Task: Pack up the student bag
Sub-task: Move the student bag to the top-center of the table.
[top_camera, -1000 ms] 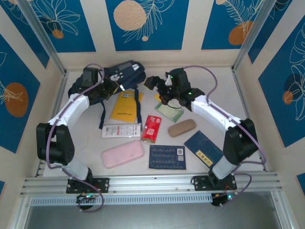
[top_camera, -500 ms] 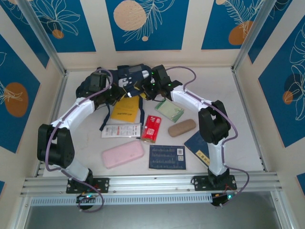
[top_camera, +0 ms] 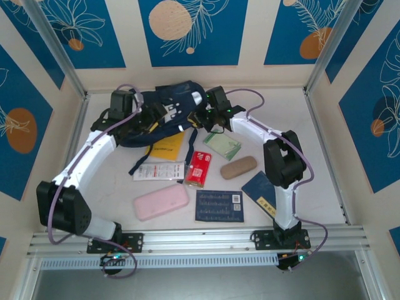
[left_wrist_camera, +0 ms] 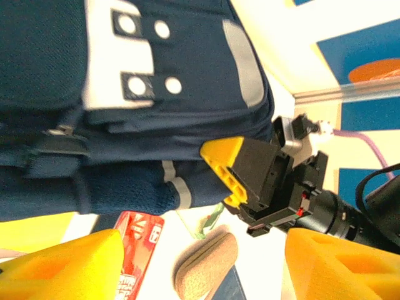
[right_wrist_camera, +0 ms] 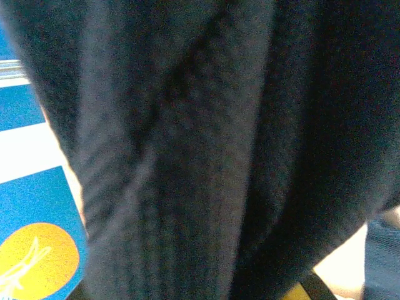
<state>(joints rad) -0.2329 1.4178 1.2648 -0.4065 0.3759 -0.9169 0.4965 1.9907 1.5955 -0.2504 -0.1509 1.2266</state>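
Bag (left_wrist_camera: 187,75) edge in right gripper (left_wrist_camera: 225,172)

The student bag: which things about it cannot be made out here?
- Its opening, top view: left gripper and right gripper cover the student bag there.
- Which part shows, right wrist view: fabric too close, blurred.
- Its full shape, left wrist view: cut by top and left edges.

- The right gripper (top_camera: 199,117) has swung left to the right edge of the student bag (top_camera: 169,103) and closed on its fabric.
- The left gripper (top_camera: 152,117) has let go, its fingers now apart.
- The bag has spread rightward and nearer, covering more of the yellow envelope (top_camera: 165,147).
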